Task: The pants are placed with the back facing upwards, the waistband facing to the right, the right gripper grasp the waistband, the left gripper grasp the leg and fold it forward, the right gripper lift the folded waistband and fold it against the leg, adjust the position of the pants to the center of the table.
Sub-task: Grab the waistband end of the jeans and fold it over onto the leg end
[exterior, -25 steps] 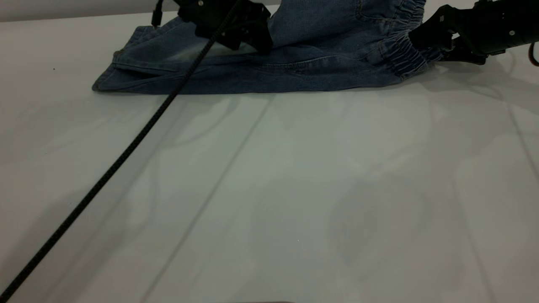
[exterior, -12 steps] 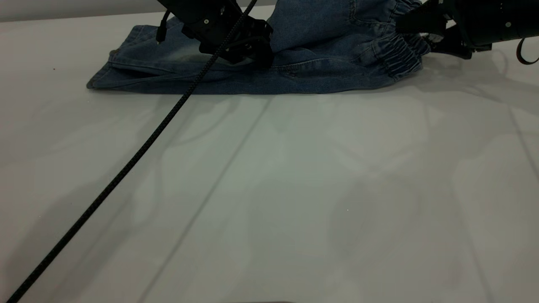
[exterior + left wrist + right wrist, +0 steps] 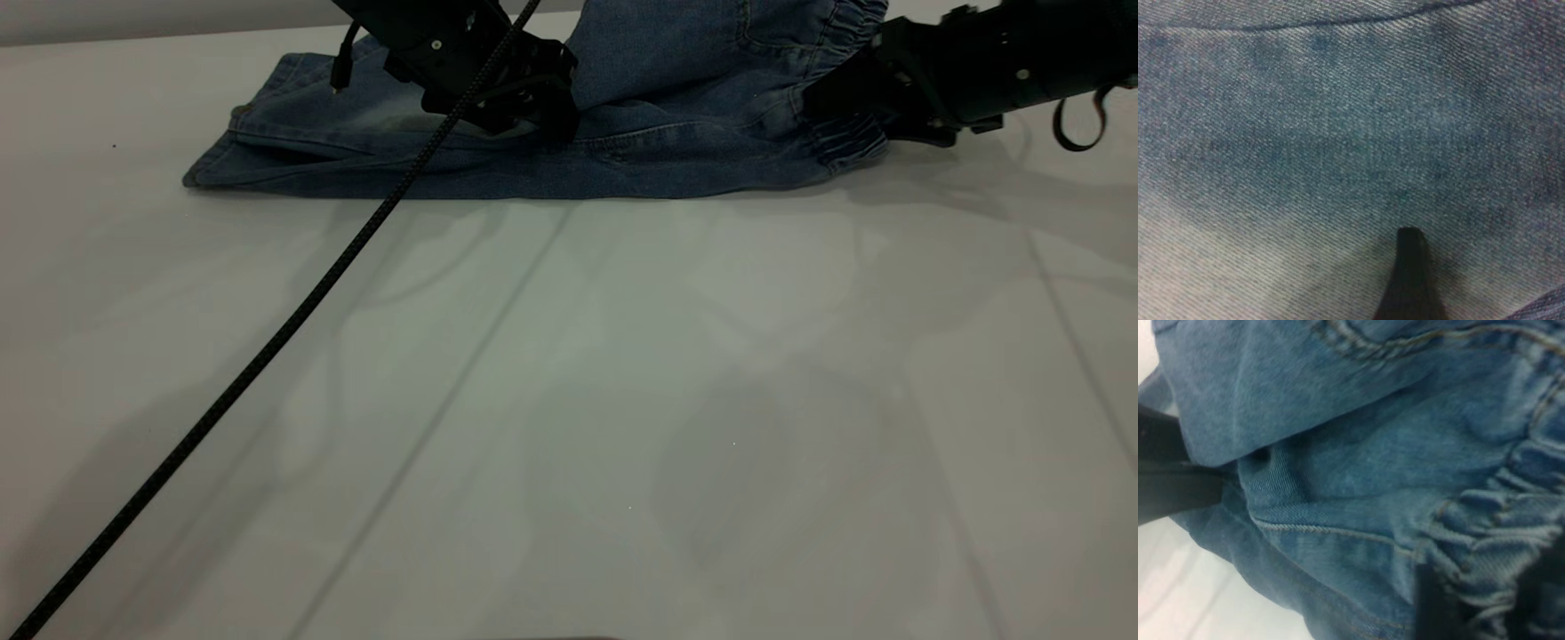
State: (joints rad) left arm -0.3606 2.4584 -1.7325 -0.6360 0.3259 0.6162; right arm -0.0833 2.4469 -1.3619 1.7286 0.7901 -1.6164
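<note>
While the right gripper (image 3: 831,93) is closing on the waistband (image 3: 849,133), with the gathered elastic bunched between its black jaws in the right wrist view, the second fold looks to be the step in hand. The pants are already doubled lengthwise, so the waistband end has to be lifted and carried over toward the leg end.

The left gripper (image 3: 547,111) rests down on the denim near the middle of the pants (image 3: 551,169). Its wrist view shows only cloth filling the frame and one dark fingertip (image 3: 1408,267) against it, so I cannot tell whether it is open or pinching the fabric. It seems to be pinning the cloth where the crease should form.

The pants lie along the far edge of the table (image 3: 569,400), well back from its middle. Their long axis runs across the exterior view from left to right. The flat hem end (image 3: 213,169) points left and the crinkled waistband end points right. Behind the left gripper a fold of denim stands up off the table.

The next move, as I judge it, calls for raising the waistband clear of the table and sweeping it left over the pinned middle, keeping the layers from slipping apart. After that the bundle needs dragging toward the table's centre. A braided black cable (image 3: 267,342) crosses the near table diagonally.
</note>
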